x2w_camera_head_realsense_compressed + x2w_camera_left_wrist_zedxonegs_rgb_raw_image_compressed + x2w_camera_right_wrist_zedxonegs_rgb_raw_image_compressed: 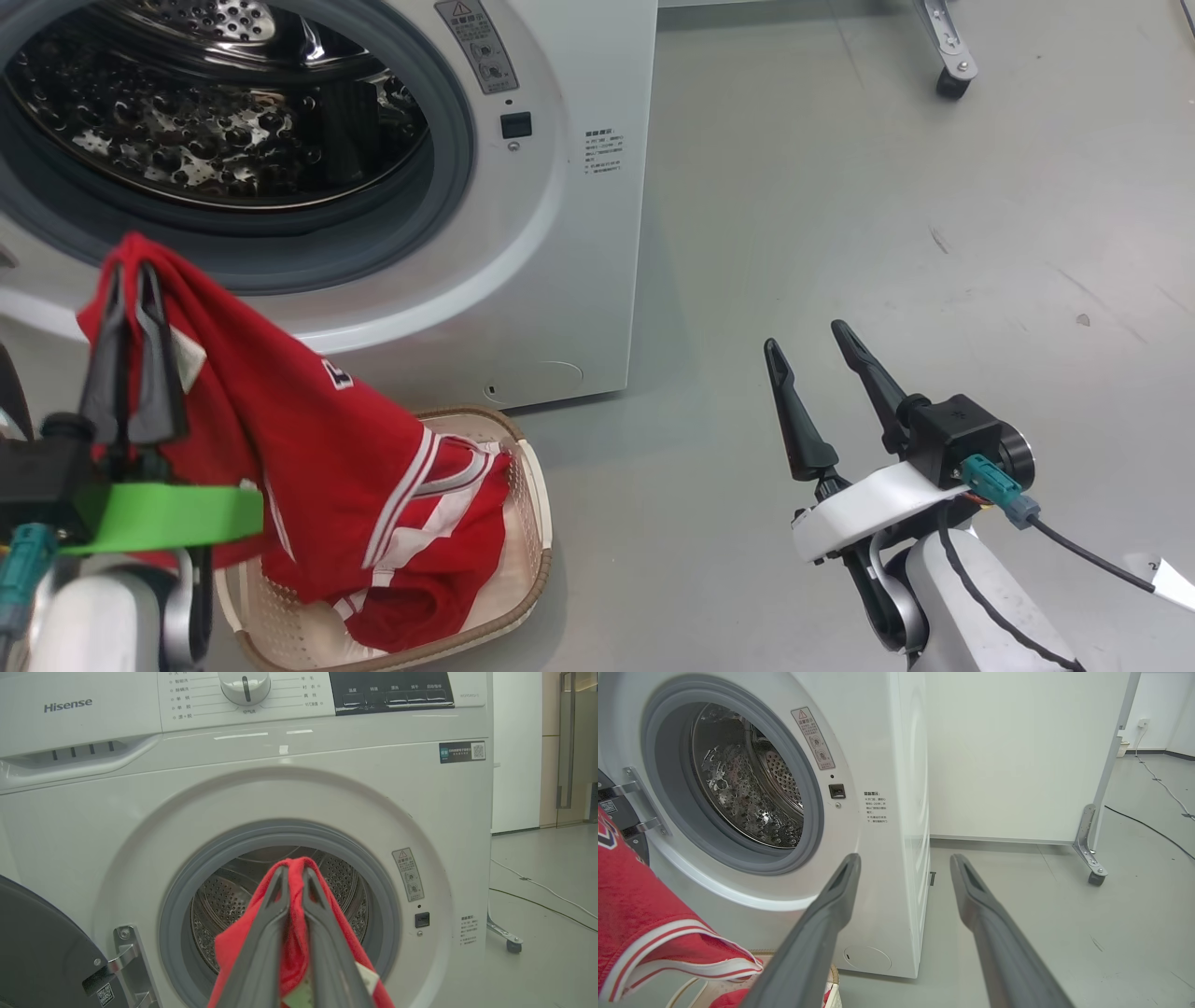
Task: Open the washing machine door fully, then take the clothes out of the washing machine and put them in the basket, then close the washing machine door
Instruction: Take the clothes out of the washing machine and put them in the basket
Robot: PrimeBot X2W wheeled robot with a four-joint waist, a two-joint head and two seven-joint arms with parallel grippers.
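My left gripper (131, 275) is shut on the top of a red garment (308, 439) with white-striped trim, held up in front of the washing machine (560, 233). The cloth hangs down into the cream basket (540, 523) on the floor below the machine's opening, where more red fabric (420, 621) lies. In the left wrist view the fingers (261, 933) pinch the red cloth (292, 868) before the steel drum (219, 905), and the dark door (37, 952) stands swung open at the lower left. My right gripper (803, 338) hangs open, apart from the clothes, over bare floor; its fingers (822, 924) hold nothing.
The grey floor (887, 215) stretches right of the machine. A caster leg of a white panel (952, 65) stands at the back right, and cables (1153, 826) run along the floor. The door's hinge bracket (126, 952) sits at the opening's left side.
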